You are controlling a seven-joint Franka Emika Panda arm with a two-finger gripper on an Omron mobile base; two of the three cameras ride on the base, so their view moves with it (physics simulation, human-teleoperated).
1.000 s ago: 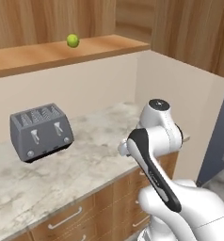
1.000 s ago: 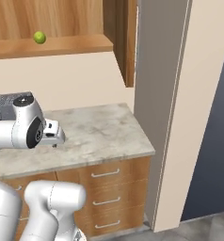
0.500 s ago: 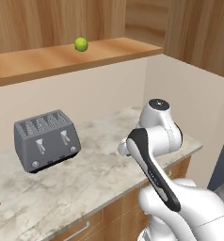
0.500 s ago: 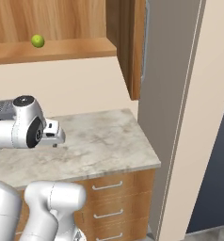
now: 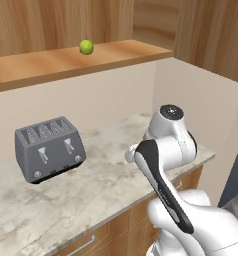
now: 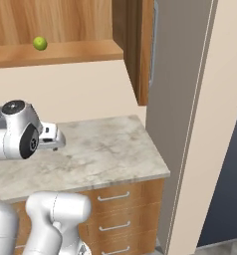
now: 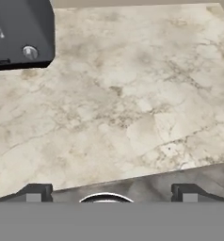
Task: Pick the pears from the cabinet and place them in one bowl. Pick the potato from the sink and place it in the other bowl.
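No legible text, labels, brands or numbers are showing on any surface in the three views.

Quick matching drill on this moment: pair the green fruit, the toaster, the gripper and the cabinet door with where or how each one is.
Things:
1. green fruit
2. toaster
3. gripper
4. cabinet door

Places or states:
A. jaws open, over the marble counter
B. swung open, edge toward the right base camera
C. on the cabinet shelf
D. standing on the counter below the shelf

Pairs: 1-C, 2-D, 3-A, 4-B
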